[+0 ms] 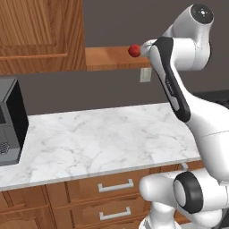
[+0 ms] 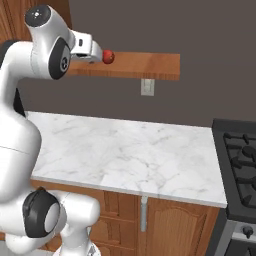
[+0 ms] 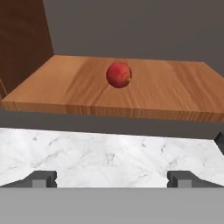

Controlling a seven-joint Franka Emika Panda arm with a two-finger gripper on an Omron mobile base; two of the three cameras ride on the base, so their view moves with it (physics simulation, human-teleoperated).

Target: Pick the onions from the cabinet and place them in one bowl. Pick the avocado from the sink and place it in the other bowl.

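One glossy red onion [image 3: 119, 74] lies on the open wooden shelf [image 3: 144, 94] of the reddish-brown cabinet [image 1: 40, 31]. It also appears as a small red ball [image 1: 133, 50] around the middle of the shelf. My gripper [image 3: 113, 179] is raised to shelf height and points at the onion [image 2: 108, 57] from a short way in front. Its fingers are spread wide with nothing between them. The bowls, the avocado and the sink are out of view.
A white marble counter [image 1: 103, 138] runs below the shelf, with drawers [image 1: 115, 185] under it. A dark microwave [image 1: 9, 120] stands at its left end, a black stove [image 2: 240, 155] at its right. A wall outlet [image 2: 147, 87] sits under the shelf.
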